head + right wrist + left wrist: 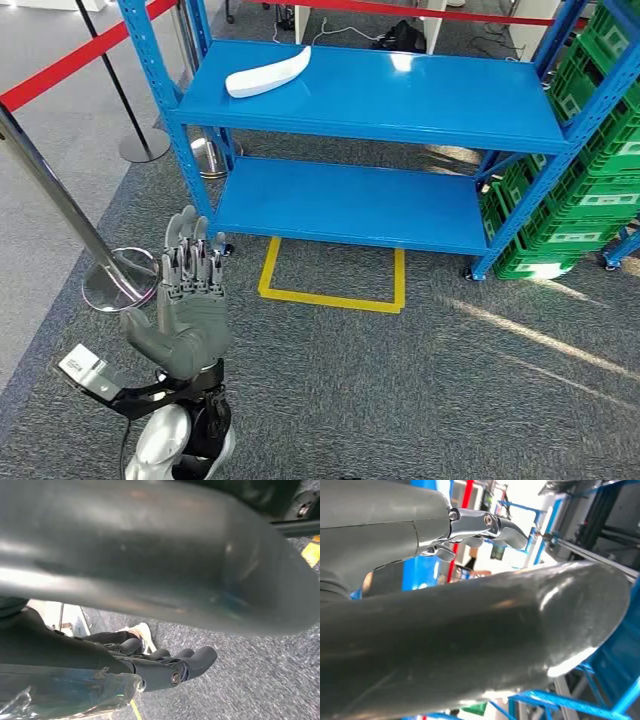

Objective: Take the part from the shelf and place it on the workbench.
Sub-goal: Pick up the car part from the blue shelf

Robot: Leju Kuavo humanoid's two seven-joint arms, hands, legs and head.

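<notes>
A long white curved part [269, 72] lies on the left end of the top board of the blue shelf [423, 110]. My left hand [189, 300] is raised in front of the shelf's lower left corner, well short of the part, with its fingers straight and apart and nothing in it. The left wrist view shows that hand's thick grey thumb [471, 645] and its fingers [486, 525] with blue framing behind them. My right hand [158, 565] hangs over grey carpet, its dark fingers [181, 665] loosely extended and holding nothing.
A chrome stanchion post and its round base [113, 282] stand close to my left hand, with red barrier belts [68, 62] behind. Stacked green crates [589, 190] flank the shelf's right side. A yellow floor outline [332, 292] marks the carpet before the shelf.
</notes>
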